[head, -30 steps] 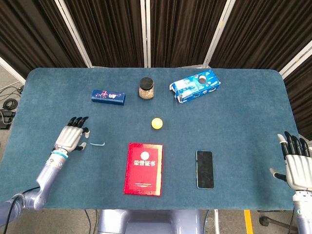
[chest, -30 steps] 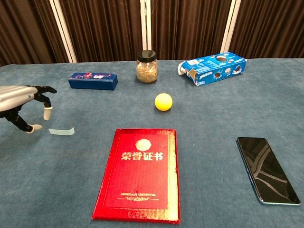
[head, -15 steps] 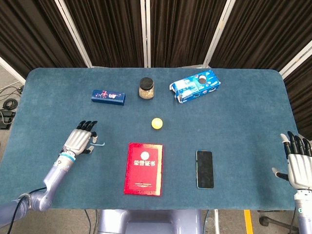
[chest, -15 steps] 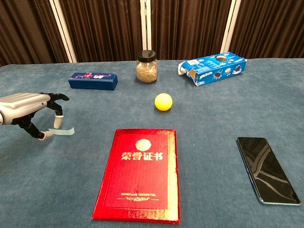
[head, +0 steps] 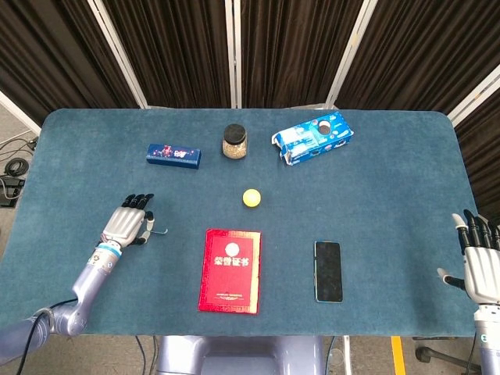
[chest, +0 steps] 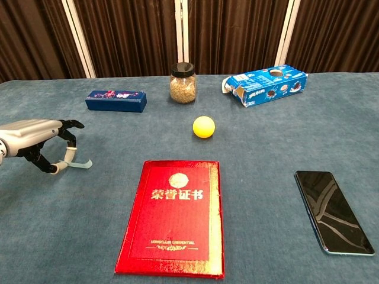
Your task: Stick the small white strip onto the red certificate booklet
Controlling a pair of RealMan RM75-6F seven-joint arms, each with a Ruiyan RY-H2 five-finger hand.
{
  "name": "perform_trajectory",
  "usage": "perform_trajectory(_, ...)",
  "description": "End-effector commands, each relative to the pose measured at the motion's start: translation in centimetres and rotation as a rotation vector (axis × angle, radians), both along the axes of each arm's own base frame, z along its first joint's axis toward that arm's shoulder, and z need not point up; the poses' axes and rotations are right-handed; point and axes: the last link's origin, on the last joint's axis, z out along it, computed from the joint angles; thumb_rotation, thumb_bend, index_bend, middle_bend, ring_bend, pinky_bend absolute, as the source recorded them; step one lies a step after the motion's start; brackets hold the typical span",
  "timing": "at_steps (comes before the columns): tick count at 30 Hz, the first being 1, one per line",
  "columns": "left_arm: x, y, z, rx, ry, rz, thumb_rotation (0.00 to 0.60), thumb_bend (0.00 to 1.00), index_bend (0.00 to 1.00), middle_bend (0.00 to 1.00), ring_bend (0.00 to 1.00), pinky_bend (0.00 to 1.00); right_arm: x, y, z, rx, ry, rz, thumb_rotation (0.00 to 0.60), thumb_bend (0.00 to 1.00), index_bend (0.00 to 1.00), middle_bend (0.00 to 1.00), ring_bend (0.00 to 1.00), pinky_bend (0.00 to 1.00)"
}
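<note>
The red certificate booklet (head: 230, 270) (chest: 176, 216) lies closed near the table's front edge. Left of it lies the small white strip (head: 159, 230) (chest: 83, 165), its free end curling slightly off the cloth. My left hand (head: 126, 224) (chest: 35, 139) is low over the strip's left end, and its thumb and a finger pinch that end. My right hand (head: 478, 262) hangs off the table's right front corner with its fingers spread and nothing in it; the chest view does not show it.
A yellow ball (head: 251, 198) sits just behind the booklet. Further back stand a dark blue box (head: 173, 155), a glass jar (head: 234, 141) and an open blue biscuit pack (head: 314, 137). A black phone (head: 328, 270) lies right of the booklet.
My left hand moved right to the strip and its fingers closed on the strip's left end. The right hand stayed where it was.
</note>
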Motion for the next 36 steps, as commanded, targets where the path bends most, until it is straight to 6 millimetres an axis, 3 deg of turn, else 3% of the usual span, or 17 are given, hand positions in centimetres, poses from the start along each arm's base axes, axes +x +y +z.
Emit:
perform_trajectory(1, 0.0, 0.0, -0.2, -0.007, -0.001, 0.000, 0.600, 0.43, 0.58, 0.00, 0.00, 0.00, 0.0, 0.0, 0.0, 0.002, -0.001, 0.001, 0.600, 0.00, 0.02, 0.00, 0.00, 0.00)
perform_trajectory(10, 1.4, 0.1, -0.4, -0.006, -0.051, -0.040, 0.600, 0.43, 0.63, 0.00, 0.00, 0.00, 0.0, 0.0, -0.1, 0.004, -0.004, 0.002, 0.600, 0.00, 0.02, 0.00, 0.00, 0.00)
perform_trajectory(19, 6.9, -0.1, -0.5, -0.026, -0.099, -0.232, 0.600, 0.43, 0.64, 0.00, 0.00, 0.00, 0.1, 0.0, 0.2, -0.003, -0.010, 0.003, 0.600, 0.00, 0.03, 0.00, 0.00, 0.00)
perform_trajectory(26, 11.9, -1.1, -2.9, -0.109, -0.004, -0.469, 0.600, 0.43, 0.64, 0.00, 0.00, 0.00, 0.1, 0.0, 0.3, -0.008, -0.013, 0.006, 0.600, 0.00, 0.03, 0.00, 0.00, 0.00)
perform_trajectory(36, 14.5, -2.6, -6.3, -0.170, 0.091, -0.765, 0.600, 0.42, 0.65, 0.00, 0.00, 0.00, -0.1, 0.0, 0.5, -0.013, -0.012, -0.004, 0.600, 0.00, 0.03, 0.00, 0.00, 0.00)
